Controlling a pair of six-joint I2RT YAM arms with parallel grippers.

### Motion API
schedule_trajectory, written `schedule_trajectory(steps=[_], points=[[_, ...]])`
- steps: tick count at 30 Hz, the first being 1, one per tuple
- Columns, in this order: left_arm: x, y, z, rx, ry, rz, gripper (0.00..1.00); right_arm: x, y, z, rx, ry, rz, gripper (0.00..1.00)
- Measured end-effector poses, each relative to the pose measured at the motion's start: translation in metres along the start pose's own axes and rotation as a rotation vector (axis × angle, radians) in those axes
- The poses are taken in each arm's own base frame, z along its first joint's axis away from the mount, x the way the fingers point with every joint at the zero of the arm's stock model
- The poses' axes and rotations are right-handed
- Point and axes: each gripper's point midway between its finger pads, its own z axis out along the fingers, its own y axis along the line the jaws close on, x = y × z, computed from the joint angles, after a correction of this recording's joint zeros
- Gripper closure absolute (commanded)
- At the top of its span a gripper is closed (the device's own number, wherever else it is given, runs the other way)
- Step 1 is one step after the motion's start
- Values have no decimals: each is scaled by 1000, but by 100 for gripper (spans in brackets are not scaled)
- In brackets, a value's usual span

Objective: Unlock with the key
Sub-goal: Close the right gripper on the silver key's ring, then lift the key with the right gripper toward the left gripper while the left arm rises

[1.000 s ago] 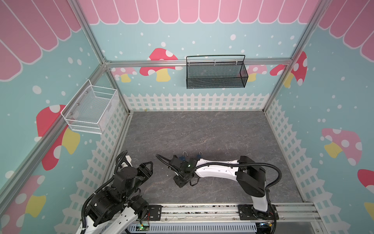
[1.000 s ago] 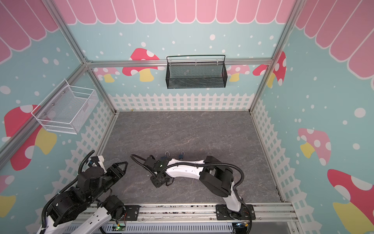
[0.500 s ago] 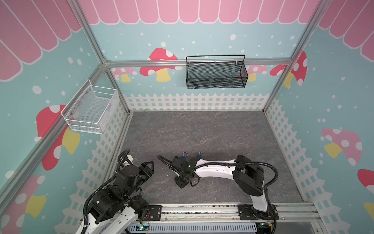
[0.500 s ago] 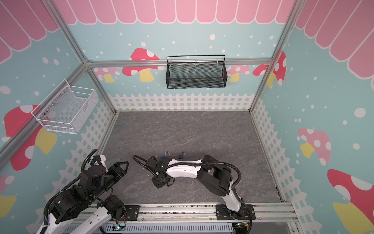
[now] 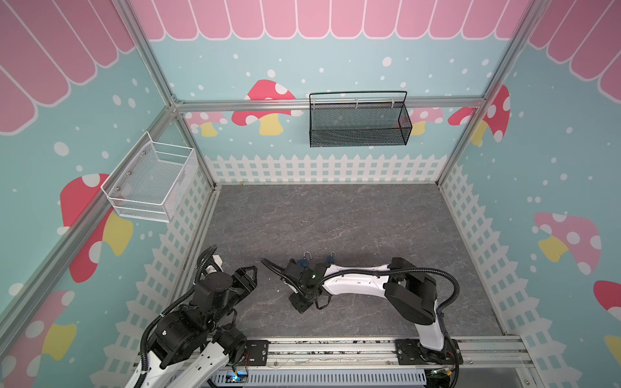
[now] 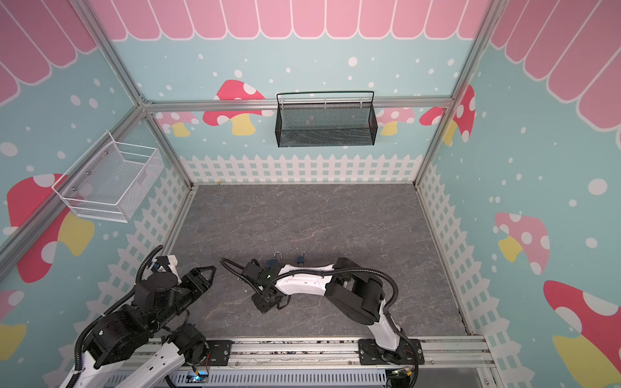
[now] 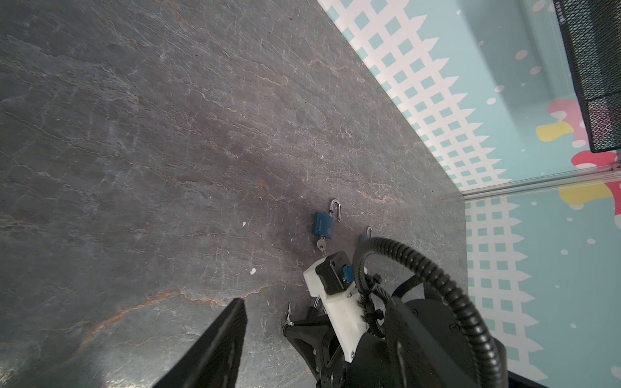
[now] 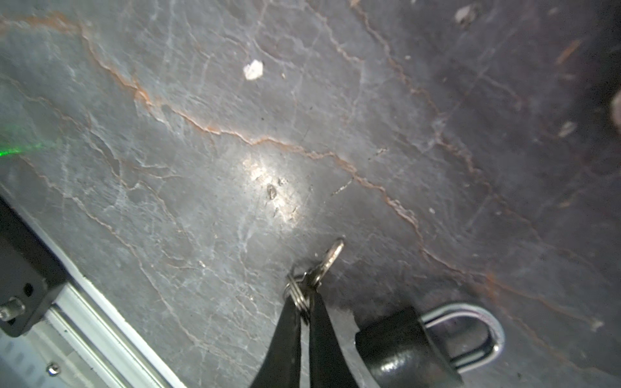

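Small silver key [image 8: 331, 257] pinched in right end effector [image 8: 305, 302], near surface [image 8: 201, 134] front edge. Dark padlock [image 8: 403, 349] lies just beside it. Blue padlock [image 7: 323, 225] lies flat nearby, toward the back edge, with its own key inserted.

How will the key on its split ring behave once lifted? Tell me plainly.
Probably stiff in itself: the key looks like a thin metal blade. It may swing or pivot, since the right tool appears to pinch at the ring rather than the blade. Likely light, being far smaller than the dark padlock beside it.
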Motion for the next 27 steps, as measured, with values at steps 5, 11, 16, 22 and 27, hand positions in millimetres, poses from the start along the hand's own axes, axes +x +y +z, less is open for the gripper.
schedule_trajectory(steps=[5,11,16,22,27], points=[[1,0,1,0,4,1,34,-5,-1,0,7,-22,-30,100],[1,0,0,8,1,-4,34,-8,-8,-2,48,-50,-84,100],[0,-1,-3,25,-4,-16,34,-7,-16,-10,84,-80,-144,100],[-2,-2,-7,44,-14,-33,34,-23,-15,-47,85,-203,-216,100],[-3,-5,-10,62,-15,-60,34,-45,-16,-94,70,-357,-252,100]])
